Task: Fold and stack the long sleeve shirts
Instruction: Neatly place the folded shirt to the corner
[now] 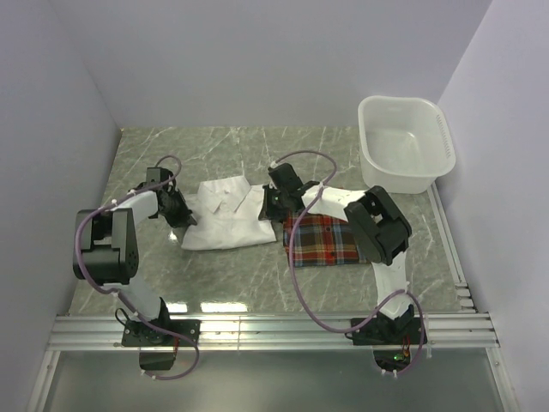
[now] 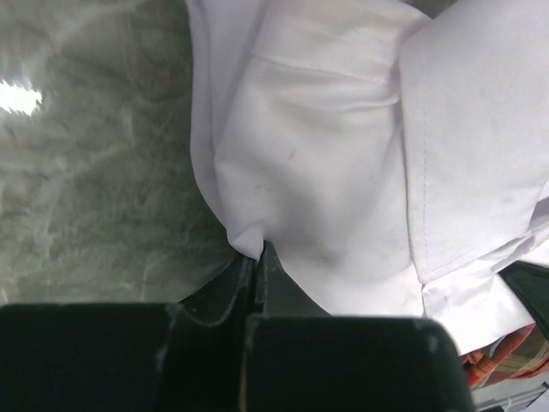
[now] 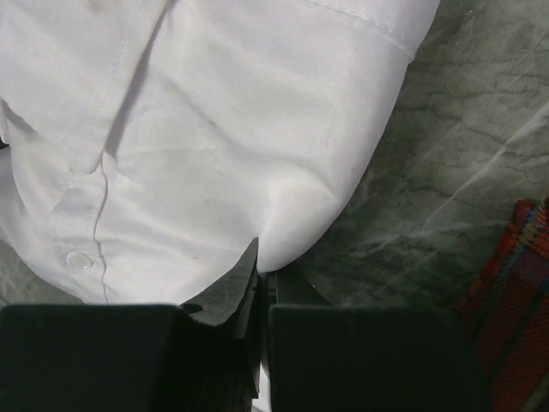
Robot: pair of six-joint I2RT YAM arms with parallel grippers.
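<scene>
A folded white shirt (image 1: 225, 218) with collar and buttons lies mid-table. A folded plaid shirt (image 1: 320, 239) in red, orange and dark checks lies just right of it. My left gripper (image 1: 178, 211) is at the white shirt's left edge, shut on a pinch of its cloth (image 2: 249, 239). My right gripper (image 1: 271, 206) is at the shirt's right edge, also shut on white cloth (image 3: 287, 245). In the right wrist view a button placket (image 3: 82, 259) shows at left and the plaid shirt (image 3: 515, 300) at the far right.
A white plastic basin (image 1: 403, 142) stands at the back right near the wall. Grey marble tabletop (image 1: 240, 146) shows around the shirts. White walls close in left, back and right. A metal rail (image 1: 274, 330) runs along the near edge.
</scene>
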